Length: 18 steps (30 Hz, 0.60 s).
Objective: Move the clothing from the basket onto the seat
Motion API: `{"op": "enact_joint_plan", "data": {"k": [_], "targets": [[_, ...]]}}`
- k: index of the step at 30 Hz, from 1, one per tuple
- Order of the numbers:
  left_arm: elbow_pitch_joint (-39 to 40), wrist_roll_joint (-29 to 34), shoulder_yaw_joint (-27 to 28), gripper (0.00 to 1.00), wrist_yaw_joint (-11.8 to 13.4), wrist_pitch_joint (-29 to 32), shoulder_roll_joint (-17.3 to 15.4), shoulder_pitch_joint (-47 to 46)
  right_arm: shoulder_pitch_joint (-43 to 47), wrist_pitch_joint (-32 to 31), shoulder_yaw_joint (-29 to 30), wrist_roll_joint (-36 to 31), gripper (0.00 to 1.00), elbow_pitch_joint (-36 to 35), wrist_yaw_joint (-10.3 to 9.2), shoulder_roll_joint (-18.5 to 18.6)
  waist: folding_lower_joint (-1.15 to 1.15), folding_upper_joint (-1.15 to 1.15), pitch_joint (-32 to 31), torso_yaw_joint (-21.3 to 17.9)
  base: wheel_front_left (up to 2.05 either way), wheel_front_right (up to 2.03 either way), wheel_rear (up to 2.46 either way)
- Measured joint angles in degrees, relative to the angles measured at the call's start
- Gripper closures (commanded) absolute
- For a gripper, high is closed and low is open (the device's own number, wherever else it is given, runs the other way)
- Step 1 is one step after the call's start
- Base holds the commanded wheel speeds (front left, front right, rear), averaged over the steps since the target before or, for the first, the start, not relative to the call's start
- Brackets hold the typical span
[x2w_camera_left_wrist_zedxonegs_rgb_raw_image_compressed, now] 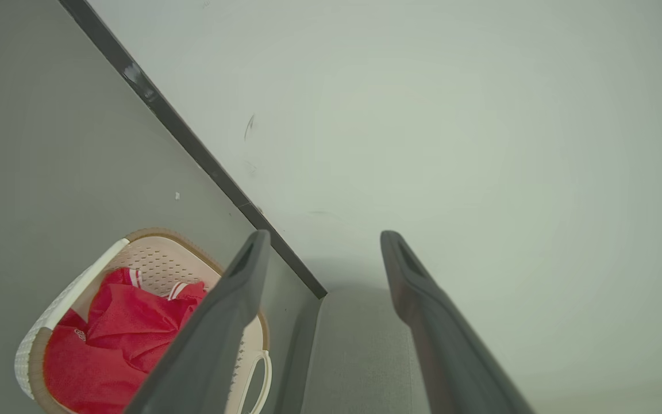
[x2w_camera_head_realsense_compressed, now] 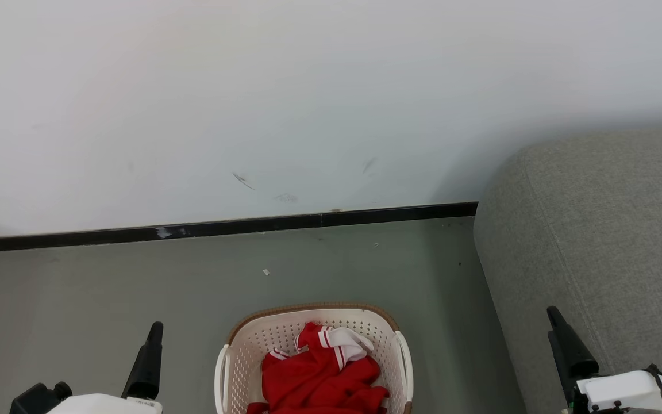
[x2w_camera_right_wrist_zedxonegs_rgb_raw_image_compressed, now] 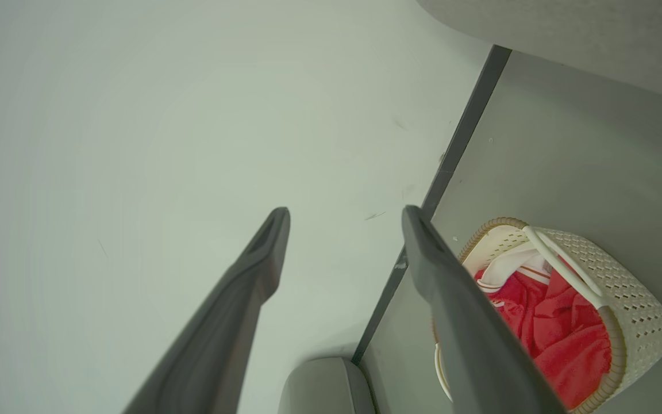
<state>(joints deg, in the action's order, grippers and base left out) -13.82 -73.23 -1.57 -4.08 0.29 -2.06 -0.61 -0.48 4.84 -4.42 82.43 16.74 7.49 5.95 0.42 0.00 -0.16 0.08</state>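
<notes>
Left gripper: 2 fingers spread, empty. Clothing lies right of it and lower, heaped in the basket, between the 2 grippers. Judged soft, light and limp; best pinched at a raised fold on top. Right gripper: fingers apart, empty, with the seat just beside it. The left wrist view catches a small pale mark on the red cloth; the head view gives the seat's breadth.
</notes>
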Motion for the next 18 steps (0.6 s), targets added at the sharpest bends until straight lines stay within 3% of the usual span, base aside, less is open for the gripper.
{"op": "enact_joint_plan", "data": {"k": [11, 18], "targets": [[2.22, 12.32, -2.7, 0.0, 2.01, -2.23, -0.97, -0.09, -0.02, 1.3, -0.36, -13.83, 0.0, -1.99, 0.0, -0.47, 0.1, 0.0, -0.06, 0.12, 0.0, 0.0, 0.0], [3.56, 19.83, -4.3, 0.0, 4.04, -3.75, -1.4, -0.13, -0.01, 2.3, -0.83, -22.38, 0.0, -3.19, 0.0, -0.77, -0.01, 0.0, 0.06, 0.24, 0.0, 0.0, 0.0]]}}
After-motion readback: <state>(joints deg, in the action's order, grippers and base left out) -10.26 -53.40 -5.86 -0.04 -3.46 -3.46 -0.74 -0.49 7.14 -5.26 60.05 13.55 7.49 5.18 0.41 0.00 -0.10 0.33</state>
